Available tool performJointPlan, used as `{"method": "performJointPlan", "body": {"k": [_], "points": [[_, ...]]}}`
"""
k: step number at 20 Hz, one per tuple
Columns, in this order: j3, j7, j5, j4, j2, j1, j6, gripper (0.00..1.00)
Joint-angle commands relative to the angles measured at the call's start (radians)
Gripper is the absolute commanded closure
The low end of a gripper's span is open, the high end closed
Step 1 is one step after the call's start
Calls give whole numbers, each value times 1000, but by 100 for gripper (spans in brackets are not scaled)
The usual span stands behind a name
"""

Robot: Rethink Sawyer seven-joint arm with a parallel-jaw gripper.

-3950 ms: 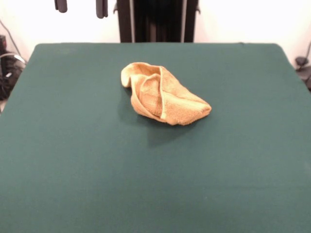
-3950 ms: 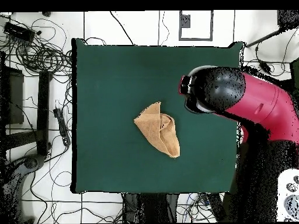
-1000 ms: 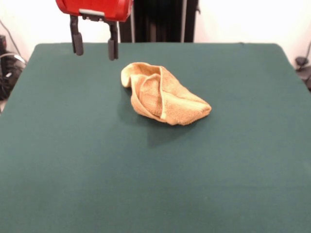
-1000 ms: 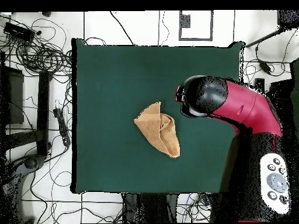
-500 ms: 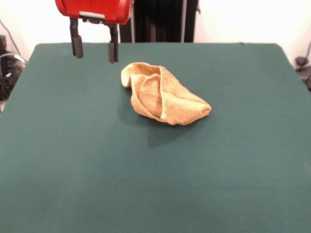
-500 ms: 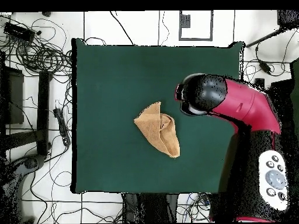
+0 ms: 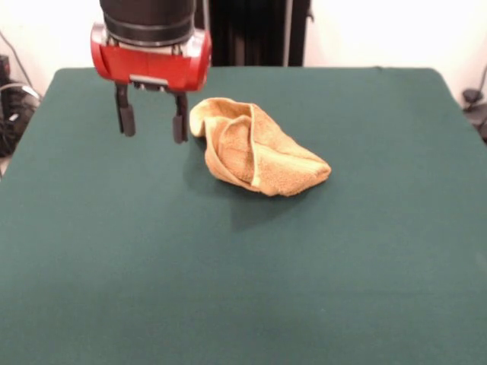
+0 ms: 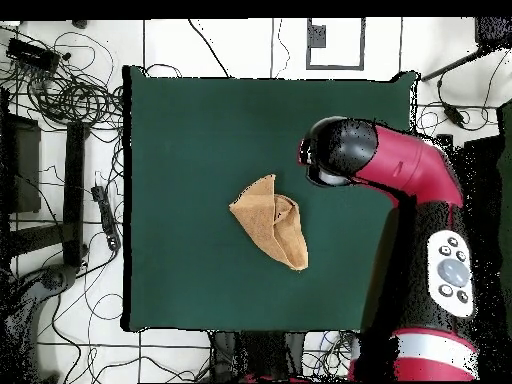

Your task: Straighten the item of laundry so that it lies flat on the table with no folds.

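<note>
In the front view, the near part of the table (image 7: 228, 304) is seen as bare green cloth, with nothing lying on it. Farther in, around the middle of the table, the towel (image 7: 255, 148) is found. It is not flat: it is bunched into a rough cone, with one layer folded over another and a paler hem running along the top of the fold. Its wider end points to the left and its narrower end to the right of the picture.

Just beside the far left end of the towel, the gripper (image 7: 151, 122) is held above the table. Its two dark fingers are spread apart, and nothing is held between them. The towel is not touched by them yet; the right finger stands close to the rolled edge.

The step in hand is judged to be the approach for a first grasp. To do it well, only one layer should be taken, best at the free hemmed edge or a corner, not the whole bundle. The fingers should be brought lower and a little toward the towel before they are closed. Then the edge should be pulled away from the fold, low over the table, so that the cloth is opened and not dragged as one lump.
</note>
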Motion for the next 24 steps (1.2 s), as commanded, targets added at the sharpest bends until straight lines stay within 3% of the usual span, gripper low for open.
{"method": "performJointPlan", "body": {"k": [1,24], "points": [[115,93,32,-8,51,59,124,0],[78,98,17,-95,75,109,179,0]]}}
